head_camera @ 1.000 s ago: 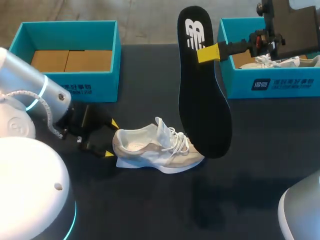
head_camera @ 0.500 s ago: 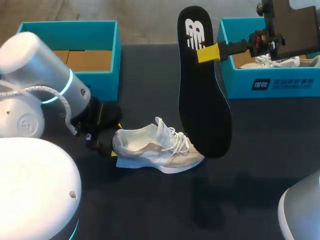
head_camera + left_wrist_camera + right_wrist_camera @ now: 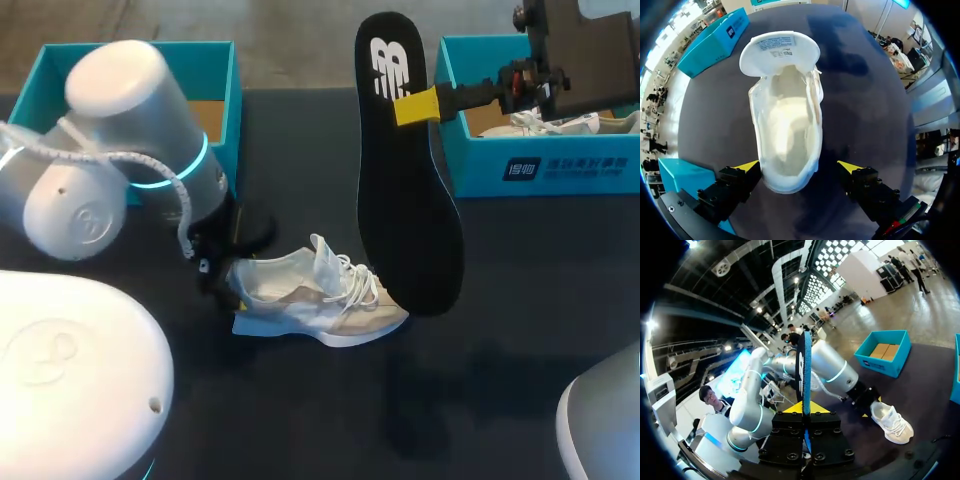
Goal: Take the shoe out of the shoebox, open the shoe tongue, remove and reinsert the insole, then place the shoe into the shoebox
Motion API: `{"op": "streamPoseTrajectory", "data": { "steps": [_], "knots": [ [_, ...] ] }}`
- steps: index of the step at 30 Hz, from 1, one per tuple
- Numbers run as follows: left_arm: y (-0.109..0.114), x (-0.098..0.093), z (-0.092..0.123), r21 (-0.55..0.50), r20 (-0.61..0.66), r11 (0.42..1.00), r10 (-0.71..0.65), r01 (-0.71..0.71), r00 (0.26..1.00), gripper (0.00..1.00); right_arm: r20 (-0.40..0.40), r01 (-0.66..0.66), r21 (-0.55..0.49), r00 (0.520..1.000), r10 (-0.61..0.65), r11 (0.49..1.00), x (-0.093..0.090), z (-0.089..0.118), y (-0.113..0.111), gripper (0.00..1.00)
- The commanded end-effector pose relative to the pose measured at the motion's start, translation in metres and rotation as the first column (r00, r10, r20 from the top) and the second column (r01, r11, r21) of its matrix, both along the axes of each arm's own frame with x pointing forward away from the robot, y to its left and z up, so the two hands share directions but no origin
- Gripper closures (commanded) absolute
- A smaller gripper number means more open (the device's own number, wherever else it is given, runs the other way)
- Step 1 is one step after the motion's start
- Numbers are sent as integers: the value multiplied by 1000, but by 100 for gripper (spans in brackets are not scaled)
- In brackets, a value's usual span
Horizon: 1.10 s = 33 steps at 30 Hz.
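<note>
Shoe (image 3: 318,290) lies on its sole on the counter (image 3: 300,420), just in front of the left box (image 3: 140,47) and a little to its right. Its heel is the end nearer that box. The tongue (image 3: 780,52) is folded forward over the laces, so the mouth is wide and bare inside.

Your left arm (image 3: 130,170) comes down in front of the box. The left jaws stand wide open astride the heel, one yellow tip on each side, and I see no firm contact on either. The right jaws are closed on the insole (image 3: 405,190), pinching it through its thickness near its heel end. It hangs toe-down in the air, well to the right of the box.

Treat the shoe as light and soft. The mesh upper will probably cave in if you squeeze it, and with so little weight it may skate on the counter when pushed. The heel cup and sole look like the stiffest parts, so close on the two sides of the heel, low down, to steady it. The insole looks thin and floppy and will likely bend when it meets the mouth, so lead with its toe end.
</note>
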<state>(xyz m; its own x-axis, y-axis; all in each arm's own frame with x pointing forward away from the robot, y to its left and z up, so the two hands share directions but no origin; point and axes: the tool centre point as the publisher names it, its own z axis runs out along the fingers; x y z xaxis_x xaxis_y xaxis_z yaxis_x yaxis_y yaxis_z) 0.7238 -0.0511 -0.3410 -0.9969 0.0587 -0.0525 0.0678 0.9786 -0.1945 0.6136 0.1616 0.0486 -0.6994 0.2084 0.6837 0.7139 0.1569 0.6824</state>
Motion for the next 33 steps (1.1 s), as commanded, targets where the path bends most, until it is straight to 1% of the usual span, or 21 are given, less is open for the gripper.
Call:
{"op": "streamPoseTrajectory", "data": {
  "steps": [1,9,19,33],
  "knots": [
    [-4,0,1,103,2,995,12,-12,1000,0,-2,-5,-3,1000,5,1000,4,1,4,100],
    [-4,3,-2,115,-6,993,30,-29,1000,0,-2,-5,-3,1000,5,1000,4,1,4,100],
    [-4,3,3,130,7,991,29,-29,1000,0,-2,-5,-3,1000,5,1000,4,1,4,100],
    [-4,3,3,130,7,991,29,-29,1000,0,-2,-5,-3,1000,5,1000,4,1,4,100]
  ]
}}
